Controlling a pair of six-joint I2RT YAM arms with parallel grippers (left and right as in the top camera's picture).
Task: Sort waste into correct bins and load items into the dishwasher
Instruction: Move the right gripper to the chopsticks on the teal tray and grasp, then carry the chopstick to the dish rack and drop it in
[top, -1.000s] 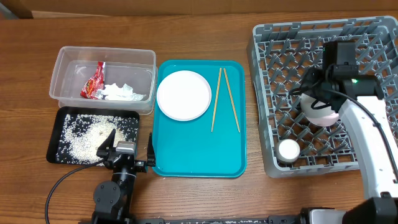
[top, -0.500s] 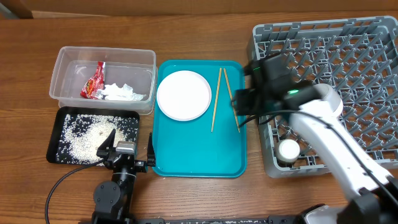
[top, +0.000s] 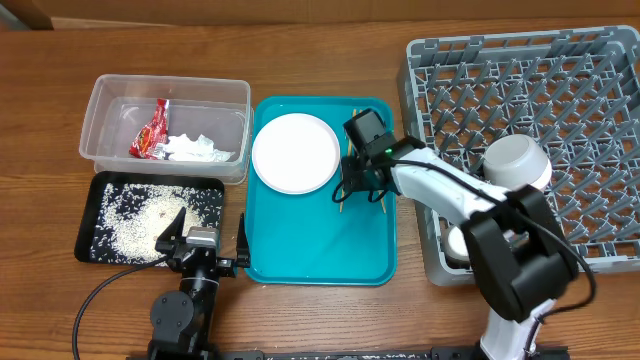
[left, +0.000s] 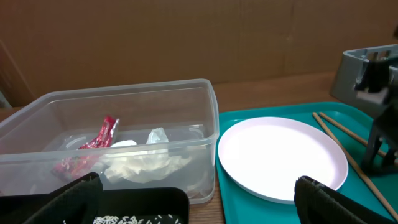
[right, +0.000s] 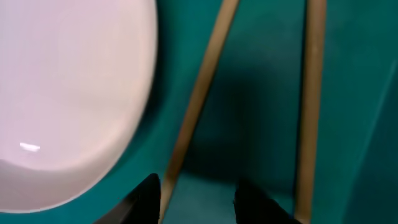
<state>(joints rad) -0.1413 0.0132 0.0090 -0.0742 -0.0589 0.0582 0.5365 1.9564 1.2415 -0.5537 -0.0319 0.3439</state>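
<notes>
Roughly lengthwise: chopsticks (right: 198, 99) along teal tray (top: 310, 240).

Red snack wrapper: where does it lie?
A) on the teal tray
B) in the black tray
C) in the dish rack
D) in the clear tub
D: the red wrapper lies inside the clear tub, beside the white tissue.

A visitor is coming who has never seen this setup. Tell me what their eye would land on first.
The bright teal tray in the middle draws the eye first, with a white plate on it and the right gripper open, low over the two chopsticks. To its right sits the grey dish rack holding a white bowl; to its left a black tray is speckled with rice.
</notes>
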